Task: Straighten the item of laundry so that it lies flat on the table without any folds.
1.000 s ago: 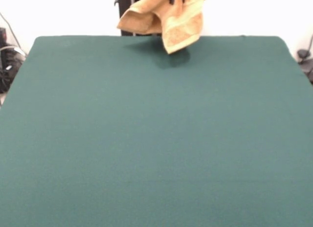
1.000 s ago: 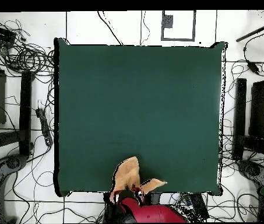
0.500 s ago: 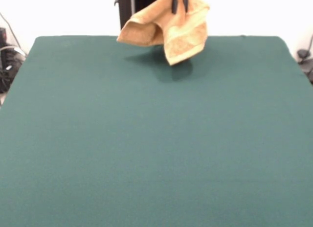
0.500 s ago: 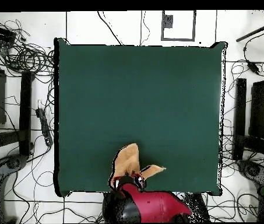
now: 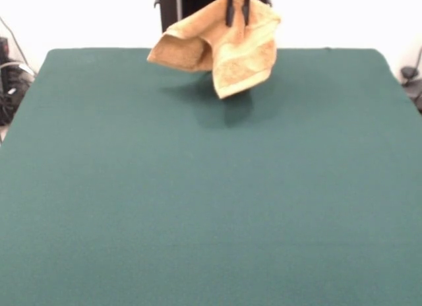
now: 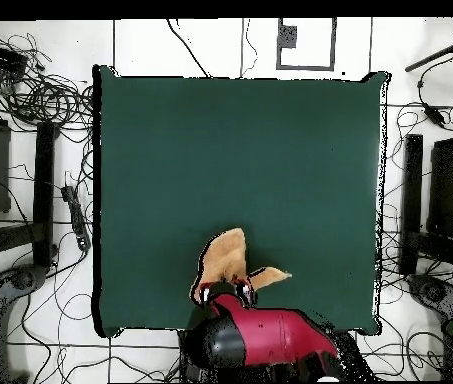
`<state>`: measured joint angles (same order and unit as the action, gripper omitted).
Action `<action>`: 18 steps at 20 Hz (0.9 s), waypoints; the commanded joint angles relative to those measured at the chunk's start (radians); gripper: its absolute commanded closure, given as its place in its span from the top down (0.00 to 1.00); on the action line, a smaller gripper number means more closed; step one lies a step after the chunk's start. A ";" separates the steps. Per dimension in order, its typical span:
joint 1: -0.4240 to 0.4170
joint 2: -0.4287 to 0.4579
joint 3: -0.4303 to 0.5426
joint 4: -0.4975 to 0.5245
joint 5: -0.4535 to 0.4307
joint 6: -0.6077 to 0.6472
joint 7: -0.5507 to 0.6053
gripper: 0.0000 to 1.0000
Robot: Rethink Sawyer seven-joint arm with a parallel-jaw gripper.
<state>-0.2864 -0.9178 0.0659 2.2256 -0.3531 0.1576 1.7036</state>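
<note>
The orange-tan towel (image 5: 224,45) hangs crumpled in the air above the green table (image 5: 211,200) near its far edge, casting a shadow below. One paler band shows on the hanging flap. My gripper (image 5: 237,14) comes down from the top of the front view and is shut on the towel's upper fold. In the overhead view the towel (image 6: 228,260) hangs in front of the red arm, with the gripper (image 6: 225,293) at its near end, close to the table's (image 6: 270,150) bottom edge.
The robot's dark pedestal (image 5: 191,2) stands behind the table's far edge. Cables (image 6: 40,95) and black stands (image 6: 410,200) lie on the floor round the table.
The gripper has carried the towel further out over the table, away from the pedestal side. The red arm reaches further into the overhead view. The towel stays crumpled in the grip.
</note>
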 commanded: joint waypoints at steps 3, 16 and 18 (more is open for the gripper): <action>0.060 0.044 0.062 -0.116 0.057 0.004 0.148 0.00; 0.065 0.052 0.060 -0.137 0.053 -0.069 0.166 1.00; 0.076 0.051 0.052 -0.159 0.049 -0.075 0.161 1.00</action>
<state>-0.2347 -0.9172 0.0659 2.1462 -0.3502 0.1371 1.7036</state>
